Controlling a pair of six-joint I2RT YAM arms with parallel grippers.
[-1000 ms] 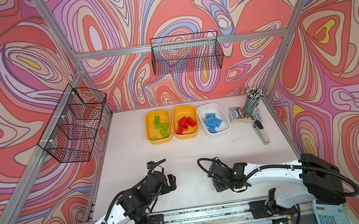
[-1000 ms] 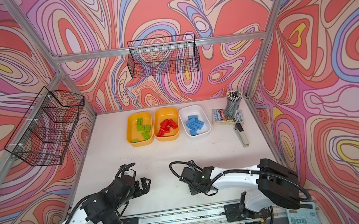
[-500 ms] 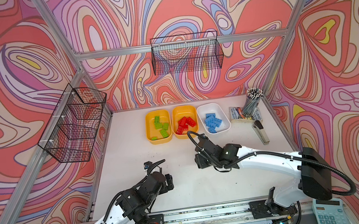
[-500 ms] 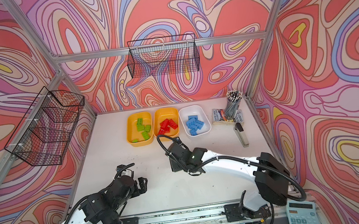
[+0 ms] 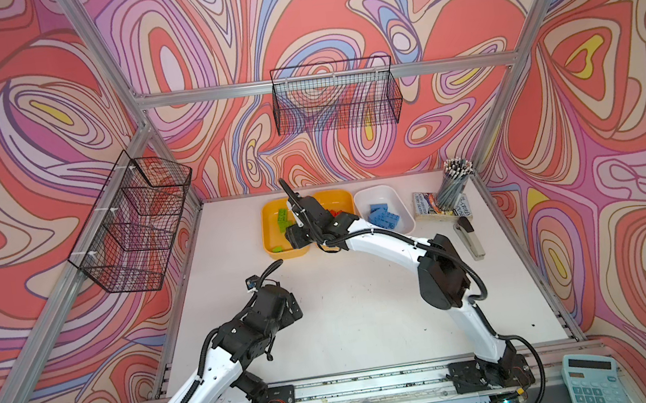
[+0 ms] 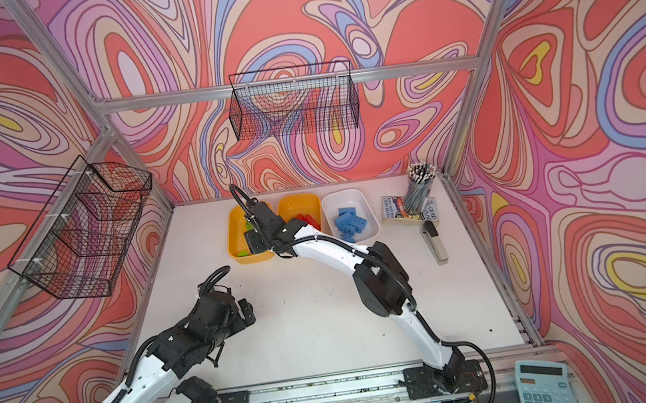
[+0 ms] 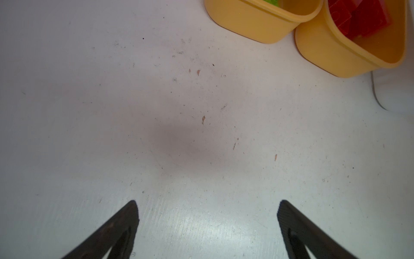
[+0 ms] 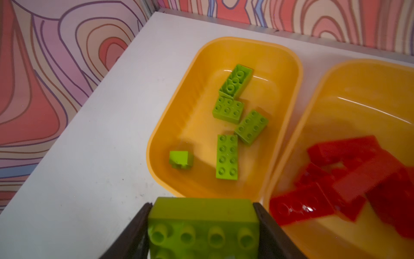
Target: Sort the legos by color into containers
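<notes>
Five lime-green legos [image 8: 227, 157] lay loose in the left yellow tub [image 8: 190, 107]. A sixth green brick [image 8: 202, 224] sat clamped between the black fingers [image 8: 134, 231] of my right gripper [image 8: 202, 207], its studded face turned towards my wrist camera. In both top views that gripper hung over the near right corner of the same tub, with my right arm [image 5: 385, 245] stretched across the white table [image 5: 347, 312] to reach it. How high the brick hung above the tub floor I could not tell (it touched none of the five below it, that much was plain).

Just beside it, the middle yellow tub [image 8: 336, 74] held a heap of red legos [image 8: 349, 170], blurred in my wrist view. Next along the row, the white tub [image 5: 379, 195] held the blue legos [image 5: 384, 217]. All three tubs stood in a line along the far edge of the table.

My left gripper [image 7: 207, 206] hovered over bare tabletop on the near left side, well apart from the tubs, its jaws spread wide with nothing between them.

To the right of the white tub stood a cup of pencils [image 5: 453, 186], and nearer than it a stapler [image 5: 470, 236] lay flat on the table.
</notes>
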